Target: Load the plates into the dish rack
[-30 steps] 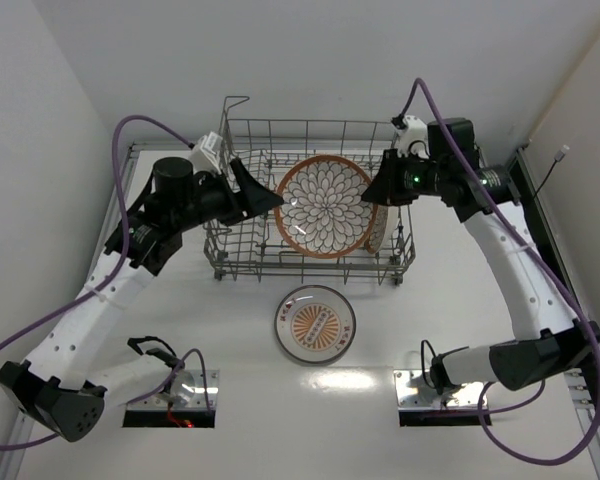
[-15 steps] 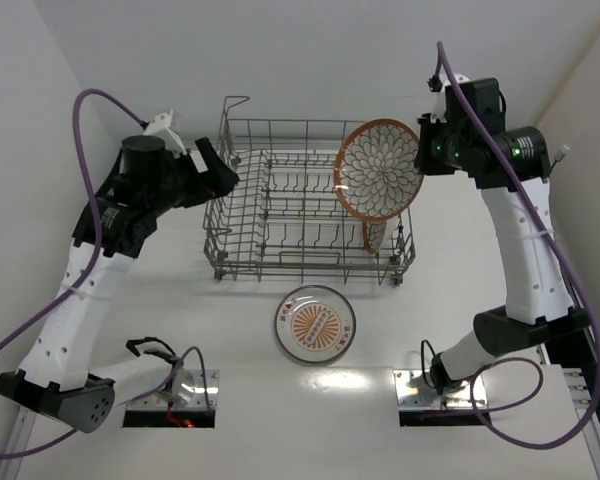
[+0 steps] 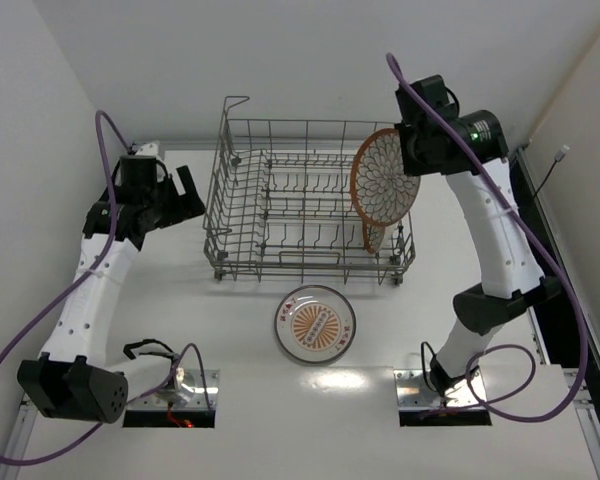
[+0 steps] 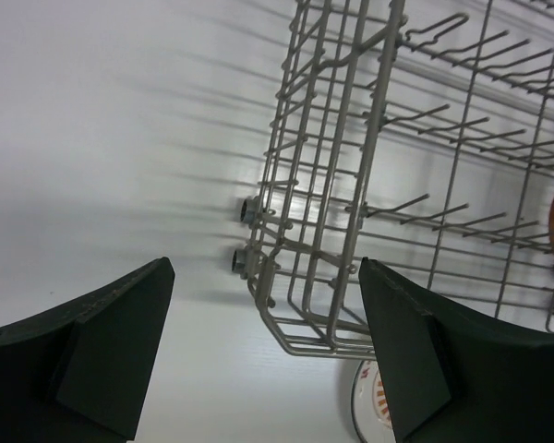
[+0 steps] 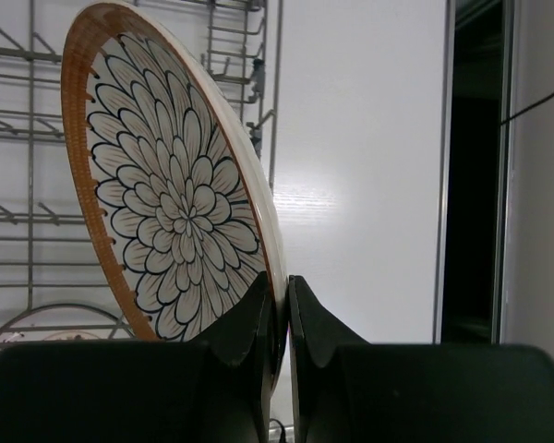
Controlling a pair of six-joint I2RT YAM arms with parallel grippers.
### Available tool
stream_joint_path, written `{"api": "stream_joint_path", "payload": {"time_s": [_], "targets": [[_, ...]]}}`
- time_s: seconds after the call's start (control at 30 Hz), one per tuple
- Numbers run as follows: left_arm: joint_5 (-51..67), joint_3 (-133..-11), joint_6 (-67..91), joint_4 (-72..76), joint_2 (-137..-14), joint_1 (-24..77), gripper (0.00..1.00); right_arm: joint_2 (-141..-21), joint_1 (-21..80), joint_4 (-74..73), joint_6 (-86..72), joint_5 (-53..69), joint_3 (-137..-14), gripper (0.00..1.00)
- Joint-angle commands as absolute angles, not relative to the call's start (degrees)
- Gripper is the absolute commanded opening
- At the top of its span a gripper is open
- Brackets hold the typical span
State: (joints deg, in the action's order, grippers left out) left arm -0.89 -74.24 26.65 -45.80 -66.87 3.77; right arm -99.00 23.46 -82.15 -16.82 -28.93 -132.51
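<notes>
1. Three plates showed. The lifted petal plate (image 3: 385, 190) hung over the right end of the dish rack (image 3: 280, 200). The racked petal plate (image 3: 374, 238) sat just below it among the tines. The sunburst plate (image 3: 316, 323) lay flat on the table (image 3: 230, 330), just near of the rack's near edge.
2. We saw the right gripper (image 5: 282, 295) clamped on the lifted petal plate's brown rim, one finger on each face. The plate stood nearly upright, its patterned face toward the left.
3. We could not tell whether that plate's lower edge touched the wires or the racked petal plate. From above the two overlapped.
4. Most of the racked petal plate was hidden. In the right wrist view only an arc of the sunburst plate's rim showed through the wires at lower left.
5. The left gripper (image 4: 266, 268) hung off the rack's left side, apart from it, with its jaws spread wide and nothing between them. Its wrist view looked past both fingers at the rack's corner and small wheels.
6. White table ran between the left gripper and the rack's left edge. A wider strip lay between the rack's right edge and the right wall.
7. We noted the handle loop (image 3: 235, 103) rising at the rack's far left corner, well apart from both grippers.
</notes>
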Motion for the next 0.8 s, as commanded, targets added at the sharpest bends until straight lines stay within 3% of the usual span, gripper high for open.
{"api": "stream_joint_path", "payload": {"time_s": [0.0,0.43,0.77], "targets": [[-2.28,-72.95,24.87,-42.89,-65.04,3.52,0.8,-99.83,27.85,-80.77,-19.16,-35.23,-136.05,0.0],[-2.03,-67.33,24.87,-39.99,-61.26,3.52,0.8,-101.87,34.45,-80.77,-18.19,-54.56,-131.05,0.0],[-0.26,-66.09,24.87,-39.38,-59.51,3.52,0.8,-106.78,38.41,-80.77,-17.67,-59.93,-129.73,0.0]]}}
